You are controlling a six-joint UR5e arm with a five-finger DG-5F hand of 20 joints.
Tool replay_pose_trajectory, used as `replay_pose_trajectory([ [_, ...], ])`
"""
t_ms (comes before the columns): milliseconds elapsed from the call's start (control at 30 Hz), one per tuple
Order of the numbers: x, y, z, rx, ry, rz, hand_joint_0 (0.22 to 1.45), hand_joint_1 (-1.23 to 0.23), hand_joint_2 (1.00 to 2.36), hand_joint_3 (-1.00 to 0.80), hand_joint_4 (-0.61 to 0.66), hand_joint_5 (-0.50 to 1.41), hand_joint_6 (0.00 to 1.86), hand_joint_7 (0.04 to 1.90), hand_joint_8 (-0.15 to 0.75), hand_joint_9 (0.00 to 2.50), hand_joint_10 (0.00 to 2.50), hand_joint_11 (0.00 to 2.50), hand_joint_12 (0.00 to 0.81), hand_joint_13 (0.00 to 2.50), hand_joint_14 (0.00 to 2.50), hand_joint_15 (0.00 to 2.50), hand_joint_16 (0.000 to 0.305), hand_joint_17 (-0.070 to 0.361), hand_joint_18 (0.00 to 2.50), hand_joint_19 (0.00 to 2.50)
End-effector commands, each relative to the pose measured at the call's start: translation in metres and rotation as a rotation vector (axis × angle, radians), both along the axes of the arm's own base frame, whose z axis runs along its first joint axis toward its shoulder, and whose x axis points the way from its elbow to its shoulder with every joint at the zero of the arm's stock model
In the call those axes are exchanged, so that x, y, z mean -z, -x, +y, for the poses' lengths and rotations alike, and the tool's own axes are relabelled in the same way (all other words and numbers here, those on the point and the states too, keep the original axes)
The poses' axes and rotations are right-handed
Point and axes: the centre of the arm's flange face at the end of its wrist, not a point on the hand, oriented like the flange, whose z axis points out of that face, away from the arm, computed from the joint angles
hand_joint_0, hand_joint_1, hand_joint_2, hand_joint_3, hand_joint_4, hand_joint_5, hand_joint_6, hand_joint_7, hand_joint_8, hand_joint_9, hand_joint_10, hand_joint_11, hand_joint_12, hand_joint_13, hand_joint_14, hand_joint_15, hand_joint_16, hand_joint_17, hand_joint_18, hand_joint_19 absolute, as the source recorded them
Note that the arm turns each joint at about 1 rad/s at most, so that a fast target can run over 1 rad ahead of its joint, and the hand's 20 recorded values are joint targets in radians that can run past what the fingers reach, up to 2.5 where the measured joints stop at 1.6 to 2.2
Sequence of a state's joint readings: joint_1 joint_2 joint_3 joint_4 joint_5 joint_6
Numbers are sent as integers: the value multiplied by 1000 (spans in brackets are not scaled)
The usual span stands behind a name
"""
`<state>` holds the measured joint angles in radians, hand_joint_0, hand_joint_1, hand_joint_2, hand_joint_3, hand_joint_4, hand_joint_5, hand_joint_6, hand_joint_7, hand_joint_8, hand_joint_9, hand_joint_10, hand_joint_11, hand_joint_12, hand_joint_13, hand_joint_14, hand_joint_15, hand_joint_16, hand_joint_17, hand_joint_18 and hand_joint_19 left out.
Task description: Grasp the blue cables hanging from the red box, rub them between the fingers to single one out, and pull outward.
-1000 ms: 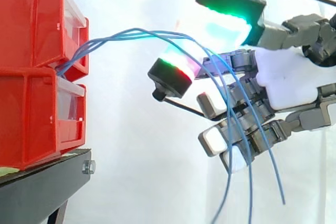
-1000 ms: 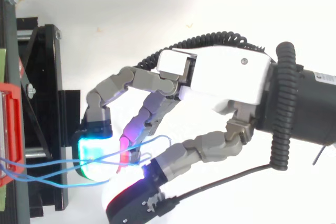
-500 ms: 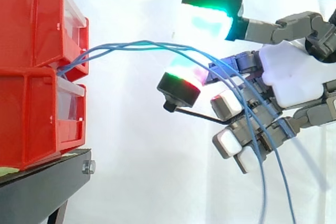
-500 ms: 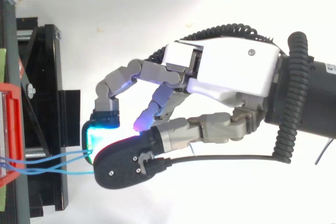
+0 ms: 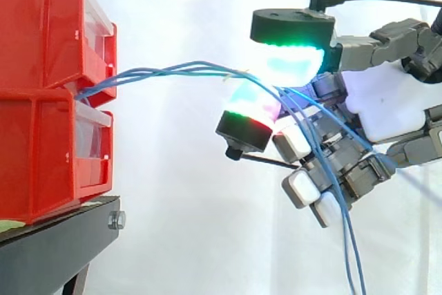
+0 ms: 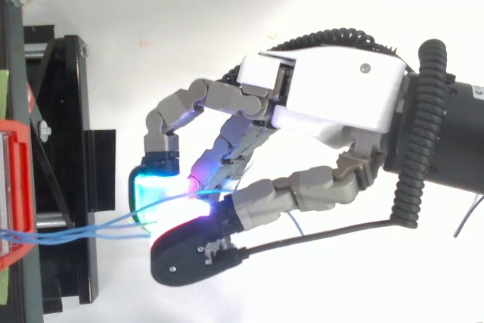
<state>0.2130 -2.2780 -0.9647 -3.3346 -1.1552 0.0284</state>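
- Red bins, two, stacked: upper bin (image 5: 41, 25) on lower bin (image 5: 41, 157), at the left of the side view, open fronts facing right. Each has a pale translucent front panel; the contents behind cannot be told.
- Black stand (image 5: 59, 246) carries the stack, with a bolt head on its right face. From above, the stand (image 6: 64, 149) is a dark frame along the left edge, with a red bin rim (image 6: 17, 187) jutting over it.
- White curtain (image 5: 173, 205) is the backdrop.
- Blue cables (image 5: 173, 70), several thin strands, come out of the gap where the upper bin meets the lower. They run right in a loose bundle, rising slightly, well clear of the stand.
- Hand (image 5: 387, 101), white-shelled palm, enters from the right. It is closed narrow: two glowing fingertips, a cyan-green pad (image 5: 293, 63) above and a green-and-red pad (image 5: 252, 108) below, meet on the cables and pinch them. The other fingers are curled lower down, with strands lying across them.
- Side view: past the pinch the strands fall steeply in front of the curled fingers and leave by the bottom edge.
- Top view: the hand (image 6: 333, 96) has bent fingers reaching left. The cables (image 6: 91, 228) spread a little near the bin and converge at the cyan pad.
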Motion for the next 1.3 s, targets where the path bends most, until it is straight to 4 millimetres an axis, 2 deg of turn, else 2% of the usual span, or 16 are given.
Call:
replay_pose_trajectory([
  [0, -2, 0, 0, 0, -1, 0, 708, -899, 1005, -438, -55, -156, 889, 1016, 208, 1023, 21, 677, 329, 915, 27, 618, 42, 95, 788, 539],
  [100, -4, 0, 0, 0, 0, 2, 758, -909, 1000, -500, -156, -158, 922, 1060, 193, 1025, 23, 692, 319, 910, 26, 604, 41, 92, 799, 512],
  [233, -12, 4, -1, 0, 6, 30, 763, -916, 1000, -500, -181, -155, 939, 1125, 188, 1059, 23, 746, 313, 916, 24, 608, 40, 90, 808, 513],
  [300, -13, 5, 0, -3, 8, 44, 725, -920, 1000, -500, -148, -152, 939, 1111, 187, 1072, 23, 752, 313, 916, 25, 610, 40, 90, 808, 520],
  [367, -14, 6, -1, -1, 10, 50, 633, -894, 1000, -500, -38, -141, 931, 1016, 189, 1100, 23, 753, 312, 926, 25, 621, 40, 89, 805, 545],
  [567, -13, 7, 0, -3, 11, 56, 482, -775, 1000, -500, 0, -133, 906, 1033, 230, 1132, 21, 723, 350, 963, 26, 636, 48, 108, 838, 573],
  [867, -14, 6, 0, -3, 11, 54, 399, -732, 1000, -500, 26, -132, 888, 966, 269, 1129, 19, 687, 386, 977, 22, 636, 57, 128, 862, 557],
  [1000, -14, 6, 0, -3, 11, 54, 413, -635, 1000, -500, 29, -131, 880, 968, 265, 1134, 19, 692, 384, 975, 22, 630, 56, 126, 851, 570],
  [1033, -14, 6, 1, -4, 11, 54, 448, -599, 1000, -500, 24, -132, 875, 992, 256, 1126, 20, 699, 366, 961, 23, 636, 53, 119, 822, 590],
  [1133, -14, 6, 1, -3, 11, 53, 567, -677, 1001, -481, 9, -137, 869, 1044, 227, 1105, 23, 718, 336, 941, 25, 660, 45, 102, 765, 629],
  [1267, -15, 6, 1, -3, 11, 53, 603, -741, 1010, -358, -2, -138, 870, 1057, 226, 1094, 23, 730, 332, 942, 27, 658, 44, 99, 775, 623],
])
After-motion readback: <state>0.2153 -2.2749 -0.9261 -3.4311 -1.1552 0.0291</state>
